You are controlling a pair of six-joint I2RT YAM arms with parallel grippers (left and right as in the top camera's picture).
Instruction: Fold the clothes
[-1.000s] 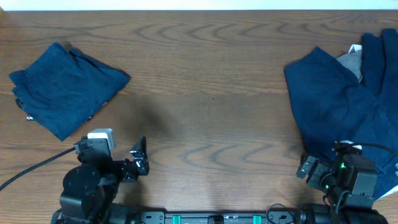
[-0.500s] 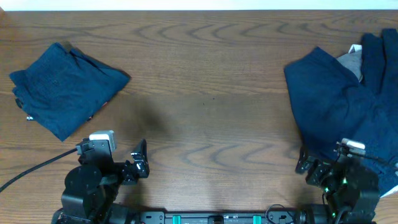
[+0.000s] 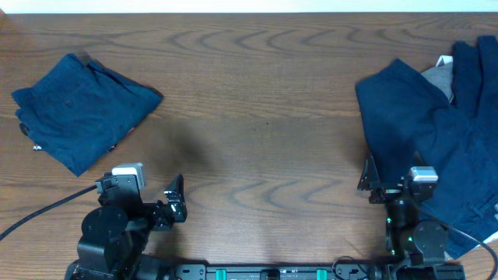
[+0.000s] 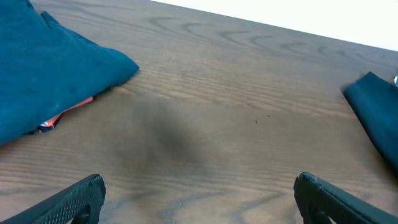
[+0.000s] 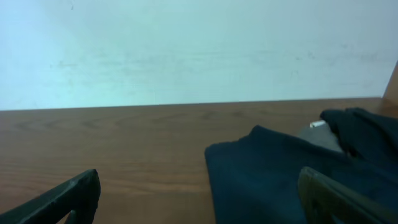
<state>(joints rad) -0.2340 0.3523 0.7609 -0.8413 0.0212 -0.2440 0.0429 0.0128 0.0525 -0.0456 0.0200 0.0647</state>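
Observation:
A folded navy garment (image 3: 78, 113) lies at the left of the table; it also shows in the left wrist view (image 4: 43, 81), with a strip of red at its lower edge. A loose pile of navy clothes (image 3: 436, 148) with a patch of grey fabric (image 3: 437, 76) lies at the right; it also shows in the right wrist view (image 5: 292, 168). My left gripper (image 3: 174, 196) is open and empty over bare wood near the front edge (image 4: 198, 199). My right gripper (image 3: 371, 180) is open and empty at the pile's left edge (image 5: 199, 196).
The table (image 3: 257, 101) is brown wood. A black cable (image 3: 39, 210) runs from the left arm to the front left edge. A pale wall (image 5: 186, 43) stands behind the far edge.
My right arm has swung up and toward the far edge, from the front right corner to the left edge of the pile. The left arm has barely moved.

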